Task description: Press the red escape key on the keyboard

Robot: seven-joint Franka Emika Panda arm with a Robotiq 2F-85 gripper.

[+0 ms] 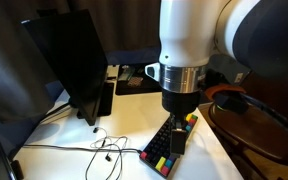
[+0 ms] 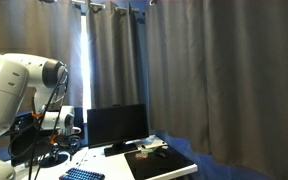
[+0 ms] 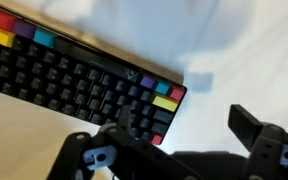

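My pincer (image 3: 184, 128) hangs low over the keyboard (image 3: 74, 80) with its jaws spread wide and nothing between them. In the wrist view the red escape key (image 3: 177, 92), as I take it to be, sits at the keyboard's near corner, just ahead of the gap between the jaws and not yet touched.

That gap is my first worry. If I go straight down, neither finger meets the key, or one lands half on the black keycap (image 3: 164, 102) right beside it. I need to narrow the jaws or shift so that one fingertip is over the red cap.

The second risk is hitting the wrong key. There are more red caps in the coloured row at the far end, and the wrist picture is blurred.

In an exterior view the arm hides much of the keyboard, so I judge height poorly. Pressing too hard could skid or tip the board on the white surface (image 1: 74, 160), near its edge.
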